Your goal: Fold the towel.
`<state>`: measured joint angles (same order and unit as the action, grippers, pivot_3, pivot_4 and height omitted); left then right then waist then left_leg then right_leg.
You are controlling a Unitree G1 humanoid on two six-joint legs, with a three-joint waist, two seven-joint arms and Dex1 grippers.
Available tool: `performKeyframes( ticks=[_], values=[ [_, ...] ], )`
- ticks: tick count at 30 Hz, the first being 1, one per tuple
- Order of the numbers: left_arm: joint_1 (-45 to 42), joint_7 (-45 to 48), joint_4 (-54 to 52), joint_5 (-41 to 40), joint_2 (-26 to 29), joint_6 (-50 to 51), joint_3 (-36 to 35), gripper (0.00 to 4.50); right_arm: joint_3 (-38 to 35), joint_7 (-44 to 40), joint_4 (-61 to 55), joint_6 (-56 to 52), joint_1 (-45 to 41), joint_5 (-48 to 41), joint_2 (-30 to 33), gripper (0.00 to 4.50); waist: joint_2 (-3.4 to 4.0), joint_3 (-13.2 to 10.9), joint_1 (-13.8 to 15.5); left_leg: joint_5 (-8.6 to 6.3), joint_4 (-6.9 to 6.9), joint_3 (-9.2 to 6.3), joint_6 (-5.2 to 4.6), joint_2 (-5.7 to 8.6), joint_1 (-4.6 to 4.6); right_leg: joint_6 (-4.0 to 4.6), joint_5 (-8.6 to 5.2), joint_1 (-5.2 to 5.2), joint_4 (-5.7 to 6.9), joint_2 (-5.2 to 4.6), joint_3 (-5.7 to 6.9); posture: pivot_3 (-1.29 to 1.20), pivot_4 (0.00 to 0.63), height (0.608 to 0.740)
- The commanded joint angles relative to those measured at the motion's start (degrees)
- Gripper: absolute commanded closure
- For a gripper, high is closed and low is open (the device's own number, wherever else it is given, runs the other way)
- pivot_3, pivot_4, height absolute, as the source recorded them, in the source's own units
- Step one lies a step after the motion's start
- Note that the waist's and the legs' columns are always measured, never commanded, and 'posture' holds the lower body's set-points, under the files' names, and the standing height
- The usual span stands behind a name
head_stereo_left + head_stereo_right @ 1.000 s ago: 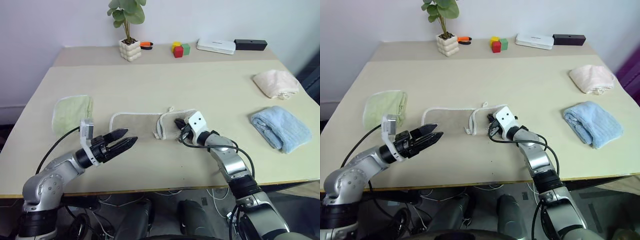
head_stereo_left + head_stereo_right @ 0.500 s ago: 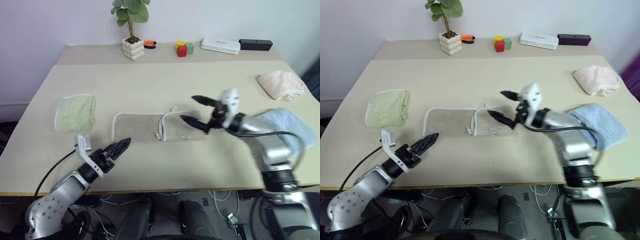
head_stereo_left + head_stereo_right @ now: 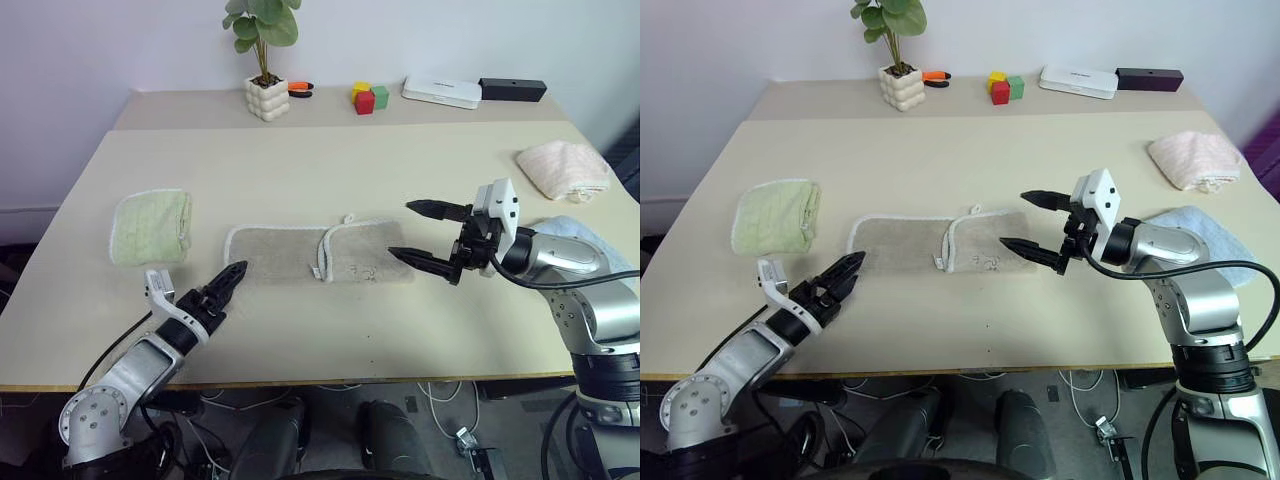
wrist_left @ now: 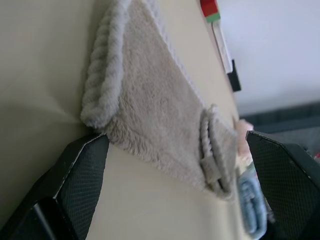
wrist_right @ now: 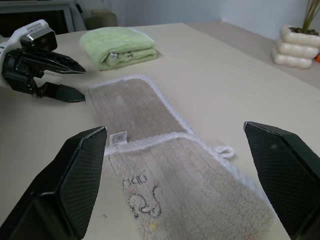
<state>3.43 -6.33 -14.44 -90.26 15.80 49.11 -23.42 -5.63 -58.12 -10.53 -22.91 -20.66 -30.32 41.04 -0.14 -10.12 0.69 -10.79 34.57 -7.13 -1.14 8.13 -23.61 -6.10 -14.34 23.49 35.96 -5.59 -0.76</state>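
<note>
Black jaws stand wide apart on both arms and clamp nothing: the right gripper (image 3: 428, 232) hangs above the surface just beyond the right end of the towel (image 3: 318, 253), pointing toward the robot's left, while the left gripper (image 3: 222, 287) sits low near the towel's front left corner, its tips aimed at that corner without touching it. Beige-tan terry with a white corded edge, the towel lies flat near the middle of the beige surface (image 3: 330, 165), its long axis running left to right across the robot's front; its right part is folded over onto the rest, the folded edge making a white seam roughly midway, and the small white loop (image 3: 348, 217) sticks out from the far edge toward the wall. From the right wrist the top layer shows a small dark stitched motif (image 5: 142, 202) and a white label (image 5: 117, 138) at the seam, details too small to read from the head; that same view also catches the left gripper at the towel's far corner, with the pale green towel (image 5: 121, 46) behind it. From the left wrist the thick corded rim fills the near field. Farther out, the head views show a pinkish-cream towel (image 3: 560, 167), a blue towel (image 3: 1200, 230), and along the back a potted plant (image 3: 262, 60), coloured blocks (image 3: 368, 98), a white box (image 3: 442, 92) and a black box (image 3: 512, 89).
</note>
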Motion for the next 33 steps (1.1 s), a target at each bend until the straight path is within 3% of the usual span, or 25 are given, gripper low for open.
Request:
performKeyframes(
  ticks=[1, 4, 11, 15, 25, 30, 33],
  values=[
    [-2.9, -4.6, 5.2, 2.2, -0.5, -2.5, 0.1, 0.00, -3.5, -0.7, -2.4, -0.2, -0.4, -1.5, 2.4, 0.03, 0.07, 0.0, 0.2, 0.00, 0.00, 0.00, 0.00, 0.00, 0.00, -0.09, -0.05, -0.03, 0.01, -0.03, 0.02, 0.00, 0.150, 0.740],
    [-5.5, -6.5, 4.5, 2.1, -0.9, -3.0, 1.0, 0.86, -4.6, -2.3, -2.3, 0.1, 1.0, -1.7, 4.1, 0.00, 0.04, 0.0, 0.0, 0.00, 0.05, 0.11, 0.00, -0.09, -0.01, -0.08, -0.05, -0.07, -0.01, -0.07, 0.11, 0.00, 0.150, 0.740],
    [-6.7, -12.1, 3.7, -2.7, -2.0, -3.0, 1.6, 4.44, -5.9, -2.1, -2.7, 0.5, 2.7, -1.2, 4.5, 0.00, 0.07, 0.0, 0.2, -0.13, 0.11, 0.31, -0.20, -0.10, -0.53, 0.07, 0.13, 0.40, -0.22, -0.06, 0.06, 0.00, 0.150, 0.740],
    [-8.6, -13.3, 3.0, -3.5, -1.7, -4.5, 1.4, 4.49, -6.0, -1.6, -2.3, 0.5, 2.6, -1.0, 4.3, 0.00, 0.04, 0.0, 0.3, -0.12, 0.30, 0.34, -0.17, -0.11, -0.79, 0.06, 0.13, 0.74, 0.08, -0.06, 0.05, 0.00, 0.150, 0.740],
    [-16.8, 11.4, -8.2, 10.7, 7.1, -2.8, 12.3, 4.49, -17.4, -8.1, 2.1, 3.9, 9.4, -4.6, 8.2, 0.00, -0.12, -0.1, 0.7, -0.17, 0.50, 0.53, -0.24, -0.07, -0.84, 0.05, 0.17, 0.63, 0.02, -0.10, -0.02, 0.00, 0.150, 0.740],
    [-26.9, 27.8, -1.5, 29.5, 8.4, -7.5, 25.7, 4.49, -20.7, -8.2, 2.3, 3.8, 11.0, -6.1, 8.1, 0.00, -0.07, -0.1, 0.9, -0.17, 0.48, 0.61, -0.23, -0.13, -0.83, 0.06, 0.18, 0.70, 0.07, -0.08, -0.06, 0.00, 0.150, 0.740],
    [-34.8, 37.6, 9.9, 39.9, 3.8, -13.3, 33.8, 4.49, -21.2, -7.0, 1.9, 3.6, 11.6, -7.1, 7.0, 0.00, -0.09, -0.1, 1.4, -0.17, 0.55, 0.68, -0.24, -0.12, -0.83, 0.08, 0.20, 0.65, 0.05, -0.10, -0.06, 0.00, 0.150, 0.740]
  ],
)
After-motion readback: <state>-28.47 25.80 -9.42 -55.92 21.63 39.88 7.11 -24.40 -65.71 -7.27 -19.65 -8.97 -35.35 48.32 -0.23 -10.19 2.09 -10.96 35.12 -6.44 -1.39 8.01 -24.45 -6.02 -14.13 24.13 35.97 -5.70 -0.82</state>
